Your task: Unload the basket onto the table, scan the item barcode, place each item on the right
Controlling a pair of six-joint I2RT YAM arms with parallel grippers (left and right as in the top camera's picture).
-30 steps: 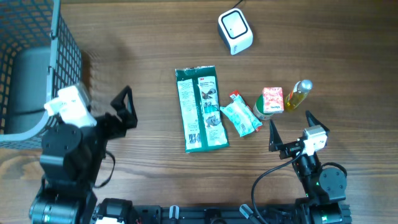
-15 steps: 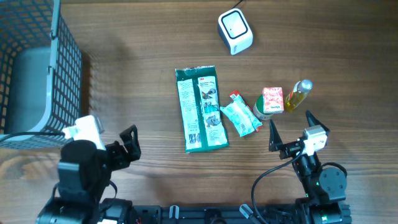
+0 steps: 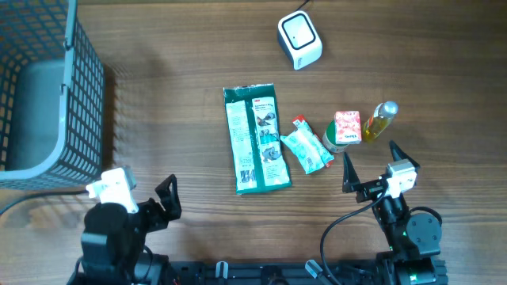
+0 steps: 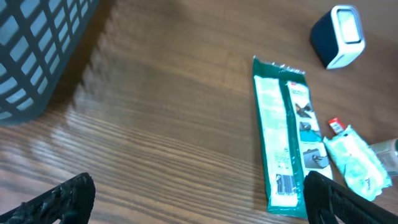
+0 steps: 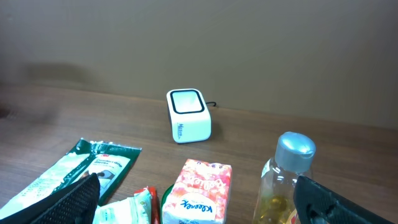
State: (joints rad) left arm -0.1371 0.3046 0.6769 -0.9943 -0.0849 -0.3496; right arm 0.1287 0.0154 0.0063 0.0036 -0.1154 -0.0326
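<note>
Far left, a grey plastic grid basket (image 3: pixel 47 87) stands on the wooden bench (image 3: pixel 174 95); the left wrist view catches only its corner. Left end effector (image 4: pixel 196 183) sits at the near edge, fingers wide apart and holding nothing. At mid-bench lies a long flat green-and-white packet (image 3: pixel 257 138). The overhead view shows a small red mark near its top that looks like "3M", and its other print is too fine to read. Just right of it are a pale green crinkled sachet with a red corner (image 3: pixel 307 149), a round green tub (image 3: pixel 339 136), a pink-red carton (image 3: pixel 348 125) and a clear bottle of yellow liquid with a silver cap (image 3: pixel 382 120). Only the right wrist view shows blue script on the carton, which reads "Kleenex". The white-and-navy box scanner (image 3: pixel 299 39) stands well apart at the far edge. Right end effector (image 3: pixel 368 152) hangs near the bottle, fingers spread and empty.
</note>
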